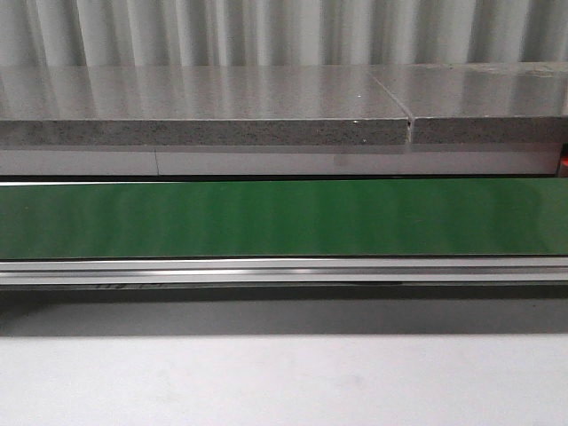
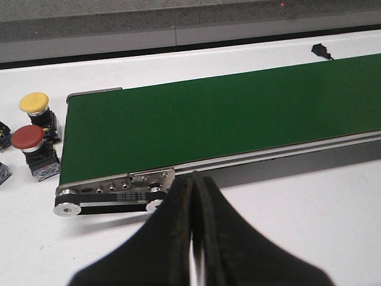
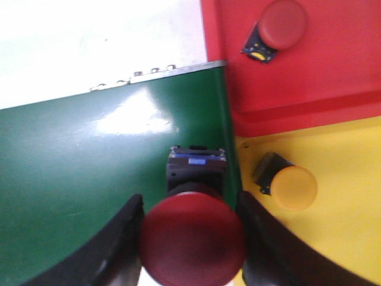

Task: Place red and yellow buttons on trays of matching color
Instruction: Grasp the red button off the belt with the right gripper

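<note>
Right tool (image 3: pixel 191 238) clamped on one red button (image 3: pixel 193 241); left tool (image 2: pixel 194 238) closed, empty; two buttons in trays.

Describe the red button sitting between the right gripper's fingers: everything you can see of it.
The red button has a wide, round, matte red mushroom cap, seen from above, on a black body with a blue-marked block at its far end. It looks like plastic. It sits over the green conveyor belt near the belt's end, beside the yellow tray. The right gripper brackets it, one black finger on each side of the cap; actual contact cannot be confirmed.
</note>
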### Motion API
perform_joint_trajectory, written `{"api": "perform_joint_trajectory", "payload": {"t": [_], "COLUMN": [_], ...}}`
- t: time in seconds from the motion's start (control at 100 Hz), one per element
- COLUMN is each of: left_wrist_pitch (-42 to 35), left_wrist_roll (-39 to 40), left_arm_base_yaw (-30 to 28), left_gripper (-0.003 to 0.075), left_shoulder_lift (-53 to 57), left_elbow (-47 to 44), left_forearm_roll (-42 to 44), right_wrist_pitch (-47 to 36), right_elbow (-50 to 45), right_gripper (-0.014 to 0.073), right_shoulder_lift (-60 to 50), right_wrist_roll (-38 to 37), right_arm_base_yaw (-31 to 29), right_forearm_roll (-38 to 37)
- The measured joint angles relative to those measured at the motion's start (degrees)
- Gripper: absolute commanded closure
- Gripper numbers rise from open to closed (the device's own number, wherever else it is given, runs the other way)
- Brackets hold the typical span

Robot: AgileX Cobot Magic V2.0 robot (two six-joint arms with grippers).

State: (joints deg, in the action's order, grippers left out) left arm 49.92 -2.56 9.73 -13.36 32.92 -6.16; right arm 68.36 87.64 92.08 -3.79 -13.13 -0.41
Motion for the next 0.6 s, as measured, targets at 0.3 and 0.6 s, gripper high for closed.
{"api": "perform_joint_trajectory", "payload": {"t": [0.3,0.6], "left_wrist_pitch": [0.0,0.0], "left_wrist_roll": [0.0,0.0], "left_arm_base_yaw": [0.0,0.0], "left_gripper": [0.0740,0.0740], "left_shoulder_lift": [0.0,0.0], "left_elbow": [0.0,0.0], "left_forearm_roll": [0.0,0.0], "right_wrist_pitch": [-1.8,-6.9], "right_elbow": [0.3,0.3], "right_gripper": [0.0387,0.0387], "right_shoulder_lift": [5.6,10.9], "right_wrist_roll": [0.4,0.5], "right_arm_base_yaw": [-6.4,-6.8], "right_forearm_roll": [0.0,-0.2]}}
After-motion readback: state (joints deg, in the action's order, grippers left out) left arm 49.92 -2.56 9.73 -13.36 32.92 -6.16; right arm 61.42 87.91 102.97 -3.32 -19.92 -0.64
